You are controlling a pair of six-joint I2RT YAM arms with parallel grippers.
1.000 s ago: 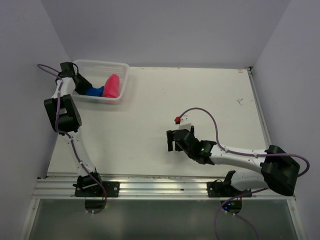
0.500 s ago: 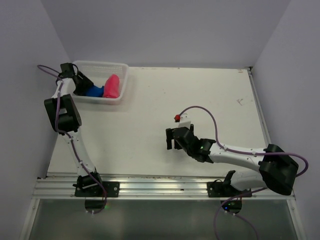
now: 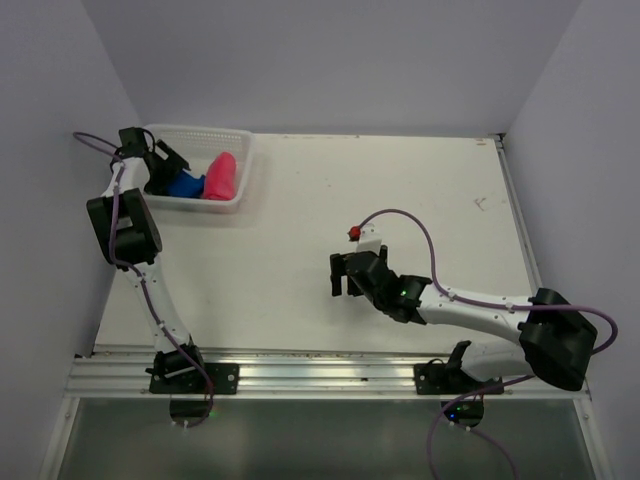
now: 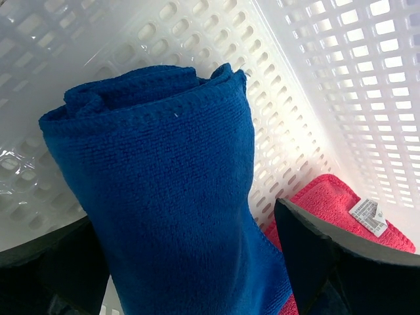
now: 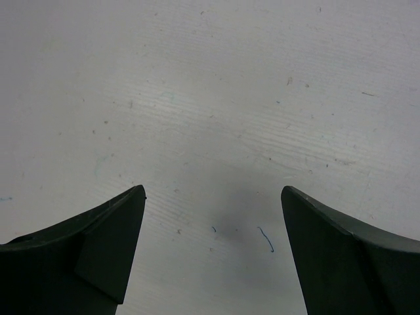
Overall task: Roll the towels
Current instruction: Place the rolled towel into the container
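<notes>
Towels, both of them, sit in the white plastic mesh basket [image 3: 240, 160] at the far left corner of the table [image 3: 420, 180]. The blue towel [image 4: 164, 190] lies in the left part of the basket as a rolled bundle. In the left wrist view its coiled end points at the perforated wall. The left gripper [image 3: 163, 168] reaches into the basket from its left end and straddles this roll with its jaws spread wide. The roll lies between the two dark fingers [image 4: 308, 262]. A strip of basket wall and pink cloth shows between the roll and the finger on the right of that view, so nothing is clamped. Whether the other finger touches the cloth I cannot tell.

Just to the right, against the blue one, the pink-red towel [image 3: 221, 174] lies as an elongated bundle slanted across the basket. A small white label [image 4: 368, 216] sits at its edge.

Well apart from the basket, nearer the middle of the table, the right gripper [image 3: 343, 278] hangs low over the tabletop and points left. Its jaws are wide apart and hold nothing. In the right wrist view only the scuffed white surface and a soft shadow show between them.
</notes>
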